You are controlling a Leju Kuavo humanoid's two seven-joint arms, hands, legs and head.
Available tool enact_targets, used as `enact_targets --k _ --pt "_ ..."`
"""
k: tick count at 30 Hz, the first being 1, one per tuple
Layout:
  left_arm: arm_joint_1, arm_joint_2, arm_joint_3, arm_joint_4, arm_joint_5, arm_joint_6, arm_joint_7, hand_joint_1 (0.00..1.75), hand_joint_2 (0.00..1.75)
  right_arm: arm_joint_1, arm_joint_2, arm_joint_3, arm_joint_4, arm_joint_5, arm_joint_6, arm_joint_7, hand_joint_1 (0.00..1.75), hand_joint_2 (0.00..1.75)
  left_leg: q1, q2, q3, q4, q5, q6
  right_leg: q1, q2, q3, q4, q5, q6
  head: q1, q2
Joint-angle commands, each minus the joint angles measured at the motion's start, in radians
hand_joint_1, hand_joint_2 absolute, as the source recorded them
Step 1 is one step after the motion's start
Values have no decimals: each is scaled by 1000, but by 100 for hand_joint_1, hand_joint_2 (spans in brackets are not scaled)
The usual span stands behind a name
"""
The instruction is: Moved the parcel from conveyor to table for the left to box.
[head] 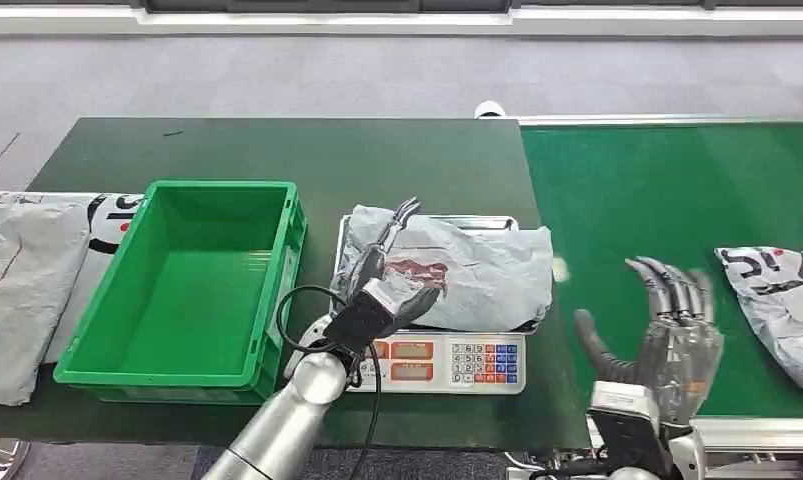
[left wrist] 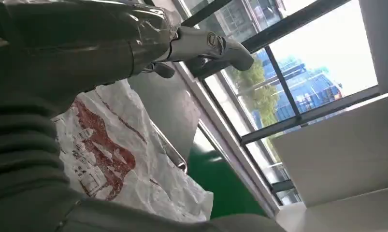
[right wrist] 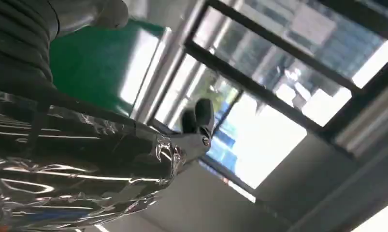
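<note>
Both left fingers (head: 395,232) touch parcel (head: 477,270).

Head view looks down from high on the robot over the dark green table (head: 277,150) and conveyor (head: 677,200). Both wrist views sit close behind their robot hands, tilted up toward windows; left wrist and head views share the grey parcel (head: 477,270) (left wrist: 129,159).

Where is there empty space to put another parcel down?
Inside the green box, which holds nothing, and on the conveyor between the scale and the right hand. The scale is crowded: a parcel and the left hand.
</note>
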Motion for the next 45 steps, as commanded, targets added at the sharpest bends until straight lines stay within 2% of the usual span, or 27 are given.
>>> enact_targets --k 1,6,7,8,10,11,12,15,16,18,23,24,31,45 --pt "-13 19 -1 26 19 11 1 0 0 -66 -9 14 103 35 137 38 0 175 1 5 5 -2 0 -1 1 3 3 -3 2 -1 0 0" --pt "-12 17 3 22 19 7 2 0 0 -25 -6 18 46 49 136 42 0 175 0 -2 3 -1 2 0 1 -4 4 -2 1 -1 0 0" --pt "-13 15 4 24 13 8 6 0 0 5 -10 30 1 43 121 19 0 175 2 0 8 -6 2 -1 2 -4 8 -6 2 -1 0 0" --pt "-18 13 2 29 3 11 8 0 0 26 -14 43 -39 12 103 -19 0 175 1 0 5 -2 1 0 2 -4 6 -3 1 -1 0 0" --pt "-69 1 -23 100 -52 24 17 0 0 47 -38 96 -95 -135 51 -172 0 175 1 -2 4 -1 1 0 1 -6 4 -1 0 -1 0 0" --pt "-91 -5 -29 136 -66 27 30 0 175 45 -41 108 -99 -136 49 -173 0 175 1 -3 3 -1 1 0 1 -7 4 -1 -1 -1 0 0" --pt "-144 -18 -42 220 -101 36 47 0 0 34 -49 133 -95 -131 47 -171 0 175 1 -4 4 -2 1 0 1 -7 5 -2 -1 -1 0 0" --pt "-275 -26 -157 423 -178 59 141 0 0 -6 -58 154 -65 -150 48 -160 0 175 2 -4 2 0 1 0 2 -7 4 -2 0 -1 0 0" --pt "-313 -26 -225 475 -161 46 180 0 175 -18 -55 155 -60 -159 49 -169 0 175 1 -4 3 -1 2 0 2 -8 5 -3 1 -1 0 0" --pt "-353 -26 -322 526 -167 47 235 0 175 -38 -44 160 -65 -166 59 -179 0 175 1 -5 1 0 2 0 1 -8 4 -2 1 0 0 0" --pt "-357 -26 -345 532 -143 56 237 0 175 -39 -43 160 -72 -163 63 -173 0 175 0 0 3 -2 2 0 0 -5 4 -3 2 -1 0 0" --pt "-387 -26 -417 575 -179 -23 306 0 175 -63 -39 161 -75 -191 71 -197 0 175 0 -1 3 -1 2 0 1 -5 4 -2 2 -1 0 0" --pt "-433 -26 -551 633 -185 -71 380 0 175 -104 -26 123 -100 -210 110 -193 0 175 0 0 4 -1 2 0 1 -5 4 -2 2 -1 0 0" --pt "-441 -26 -583 639 -176 -74 403 0 175 -111 -24 109 -102 -214 122 -198 0 175 0 0 3 -1 2 0 0 -3 3 -2 2 -1 0 0"
